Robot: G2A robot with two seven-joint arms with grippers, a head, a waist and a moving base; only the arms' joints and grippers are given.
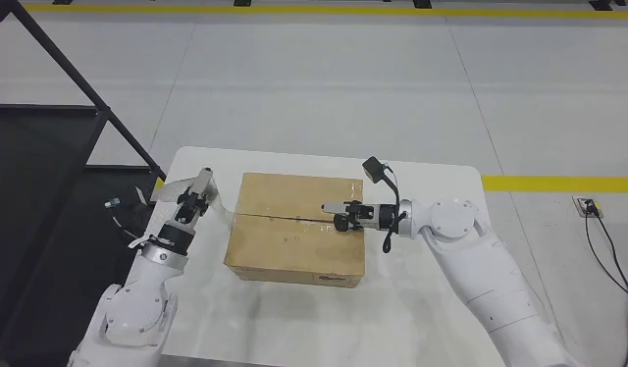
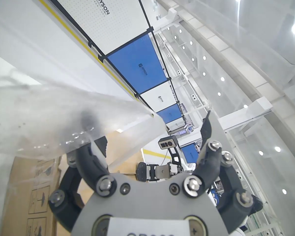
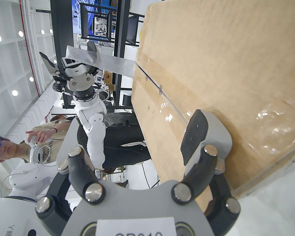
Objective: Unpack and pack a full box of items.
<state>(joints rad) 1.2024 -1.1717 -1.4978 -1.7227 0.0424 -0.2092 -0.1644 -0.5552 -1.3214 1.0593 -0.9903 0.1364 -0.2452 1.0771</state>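
Note:
A closed brown cardboard box (image 1: 294,239) (image 3: 223,50) (image 2: 34,180) sits mid-table, clear tape along its top seam. A peeled strip of clear tape (image 1: 175,189) (image 2: 64,114) (image 3: 108,62) runs from the box's left end to my left gripper (image 1: 199,192) (image 2: 152,136) (image 3: 68,55). That gripper is open beside the box's left end, raised, with the strip clinging to one finger (image 2: 98,146). My right gripper (image 1: 336,212) (image 3: 130,133) hovers open over the right part of the seam, one pad (image 3: 194,136) close against the box top.
The white table (image 1: 422,176) has bare room behind and to the right of the box. A black metal frame (image 1: 69,82) and dark rack stand off the table's left side. My left wrist camera's cable shows at the left edge.

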